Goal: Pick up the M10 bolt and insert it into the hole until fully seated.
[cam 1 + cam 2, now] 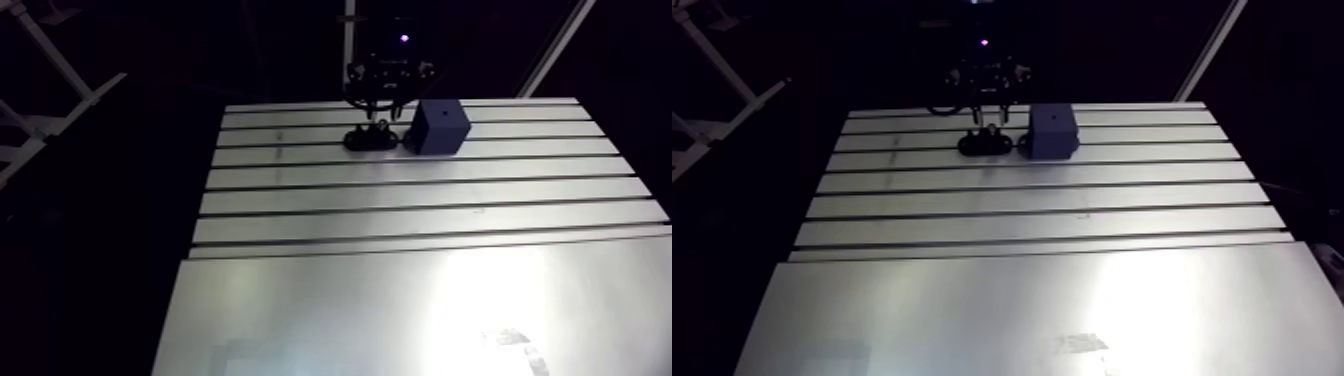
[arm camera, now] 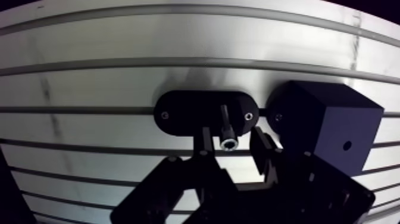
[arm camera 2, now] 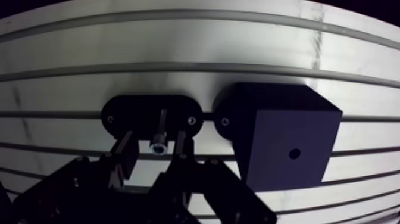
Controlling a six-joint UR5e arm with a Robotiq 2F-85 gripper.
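Nearest the lens, the gripper (image 2: pixel 231 137) holds its two dark fingers (image 2: pixel 205 142) spread, one on each side of the M10 bolt (image 2: pixel 226 130) at its head, with a sliver of gap on both sides (no pinch that I can see). The bolt stands upright in a black oval holder (image 2: pixel 184 113), which lies on the slotted table (image 1: pixel 400 200). To the holder's right in the arm view sits a dark block (image 2: pixel 333 119), just beside it, with a small round hole (image 2: pixel 347 145) in its top face.
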